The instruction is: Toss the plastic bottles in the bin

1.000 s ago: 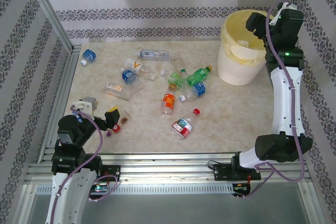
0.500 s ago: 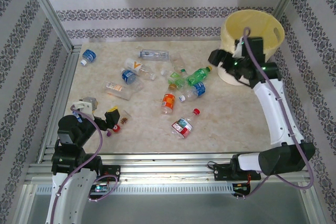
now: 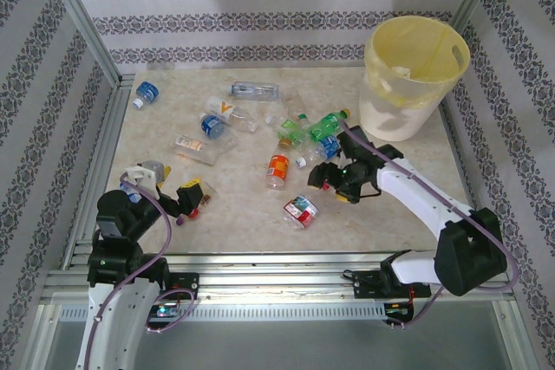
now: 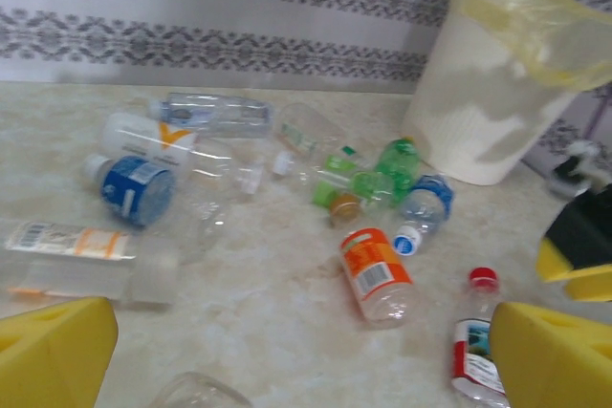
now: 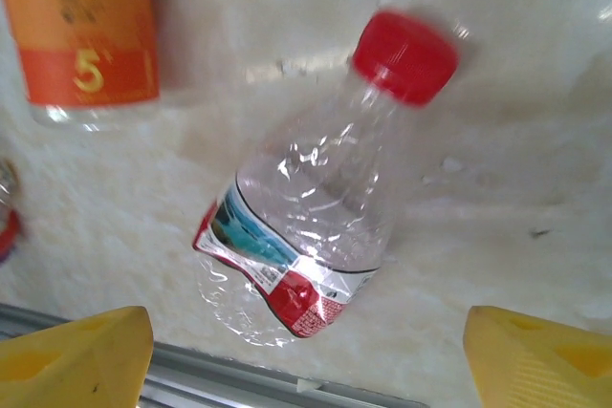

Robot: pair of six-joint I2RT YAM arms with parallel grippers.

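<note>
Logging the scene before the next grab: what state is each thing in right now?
Left gripper: open, empty.
Right gripper: open, above the red-capped bottle.
Red-capped bottle: crushed, capped, lying on the table.
Orange-label bottle: lying on its side.
Bin: upright, open, lined with a yellow bag.

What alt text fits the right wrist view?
A crushed clear bottle with a red cap and a red-and-blue label lies on the marble table, untouched, ahead of the open right tool. An orange-labelled bottle lies at the upper left.
</note>
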